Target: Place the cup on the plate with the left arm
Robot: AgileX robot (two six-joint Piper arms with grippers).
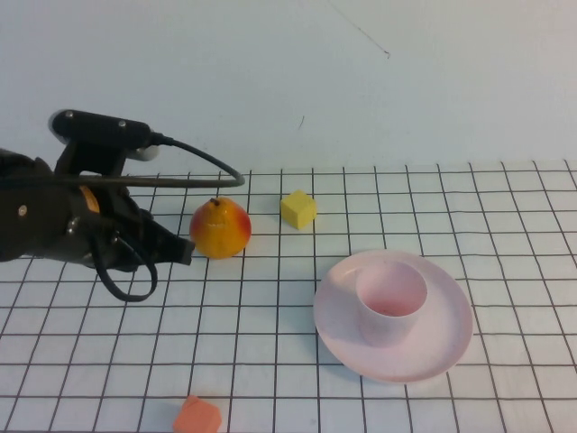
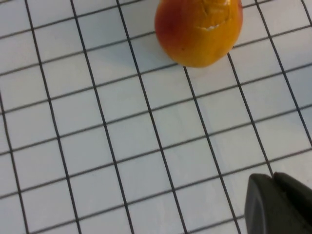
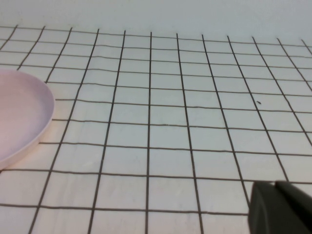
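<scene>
The pale pink cup (image 1: 390,300) stands upright on the round pale pink plate (image 1: 444,347) at the right middle of the table. My left gripper (image 1: 187,251) is at the left, just left of an orange-red pear (image 1: 220,228), far from the cup. Its fingers (image 2: 273,204) are shut together and hold nothing. In the left wrist view the pear (image 2: 199,30) lies ahead of the fingertips. The right arm is out of the high view. In the right wrist view my right gripper (image 3: 275,207) is shut and empty, with the plate's rim (image 3: 41,127) off to one side.
A yellow cube (image 1: 298,208) sits behind and right of the pear. An orange block (image 1: 197,416) lies at the front edge. The table is a white cloth with a black grid, with a plain white wall behind it.
</scene>
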